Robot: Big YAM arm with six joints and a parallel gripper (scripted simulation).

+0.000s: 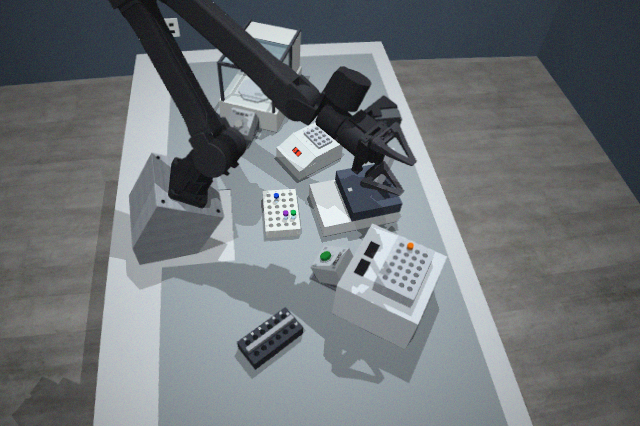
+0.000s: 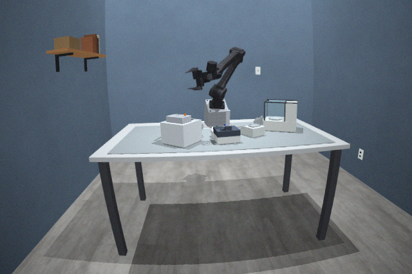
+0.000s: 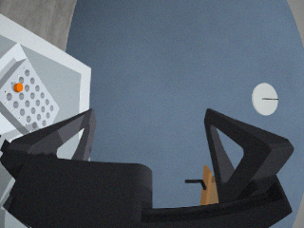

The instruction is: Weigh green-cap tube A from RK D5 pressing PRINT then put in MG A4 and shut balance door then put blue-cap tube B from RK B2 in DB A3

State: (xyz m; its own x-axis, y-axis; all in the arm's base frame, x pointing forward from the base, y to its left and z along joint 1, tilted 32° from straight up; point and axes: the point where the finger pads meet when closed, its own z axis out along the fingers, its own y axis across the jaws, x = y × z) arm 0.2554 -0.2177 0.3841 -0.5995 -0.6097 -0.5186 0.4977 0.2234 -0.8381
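Note:
Tube A (image 1: 293, 212) (image 2: 217, 127), green cap, stands in the white rack RK (image 1: 273, 227). Tube B (image 1: 276, 196) (image 2: 224, 125), blue cap, stands nearer the rack's far end. My gripper (image 1: 407, 176) (image 2: 190, 80) (image 3: 149, 115) is open and empty. It hangs high above the spectrophotometer SP (image 1: 369, 201) (image 2: 226, 132), well away from the rack. The balance BAL (image 1: 271, 31) (image 2: 289, 114) stands at the far end; its top pane looks slid back. The dry block DB (image 1: 305, 157) (image 2: 252, 130) sits beside it. The black magnet block MG (image 1: 269, 342) lies at the near end.
A purple-capped tube (image 1: 285, 213) stands next to tube A in the rack. The mixer MX (image 1: 377, 307) (image 2: 181, 134) (image 3: 38, 102) holds an orange-capped tube (image 1: 409, 245) (image 2: 185, 114) (image 3: 19, 87). A small box with a green button (image 1: 325, 256) sits beside the mixer. The arm's pedestal (image 1: 165, 214) stands left of the rack.

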